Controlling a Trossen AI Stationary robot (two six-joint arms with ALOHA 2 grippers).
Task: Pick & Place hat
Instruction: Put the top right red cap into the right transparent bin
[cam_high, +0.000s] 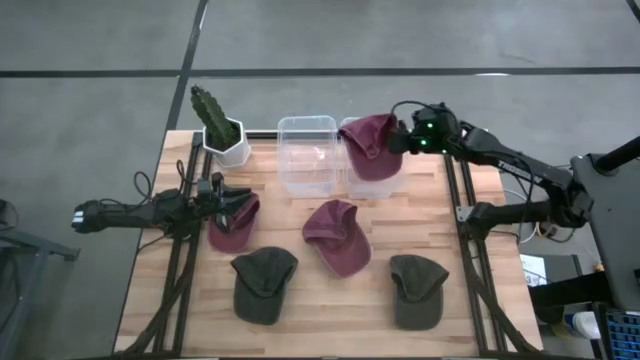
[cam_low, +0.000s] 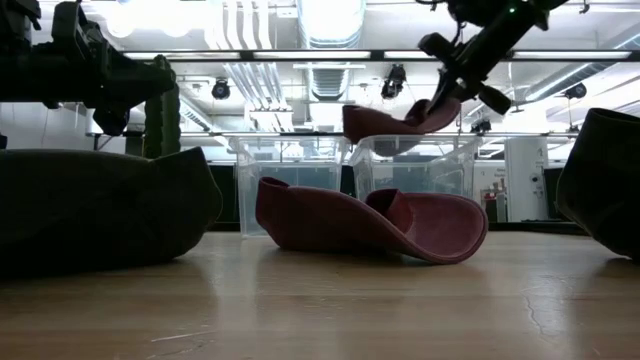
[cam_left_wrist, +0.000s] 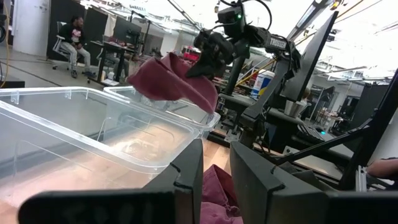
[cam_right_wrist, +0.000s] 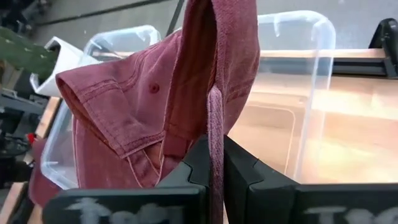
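From the high view I see my right gripper (cam_high: 400, 138) clamped on a maroon cap (cam_high: 370, 145), which hangs over the right clear bin (cam_high: 352, 187). Just beside that bin on its left stands the left clear bin (cam_high: 306, 153), and beyond that a white planter with a cactus (cam_high: 222, 130). My left gripper (cam_high: 238, 200) sits over a second maroon cap (cam_high: 233, 224), in front of the planter; I cannot tell here how far its fingers are spread. A third maroon cap (cam_high: 337, 235) lies in front of the two bins, with two olive caps (cam_high: 263, 284) (cam_high: 417, 290) nearer the table's front edge.

In the low view the held maroon cap (cam_low: 398, 120) hangs clear above the rim of the right clear bin (cam_low: 425, 178), pinched by my right gripper (cam_low: 447, 92). The third maroon cap (cam_low: 372, 222) lies on the wooden table (cam_low: 330, 310) in front of the bins.

Through the left wrist view my left fingers (cam_left_wrist: 252, 171) stand a little apart, with maroon fabric (cam_left_wrist: 217, 193) showing in the gap between them; whether they touch it I cannot tell. The left clear bin (cam_left_wrist: 93, 146) lies just ahead, and beyond it the right arm holds its cap (cam_left_wrist: 175, 81). A person (cam_left_wrist: 73, 34) sits far back in the room.

In the right wrist view my fingers (cam_right_wrist: 245, 168) are closed tight on the maroon cap's edge, the cap (cam_right_wrist: 155, 99) dangling above the right clear bin (cam_right_wrist: 305, 93).
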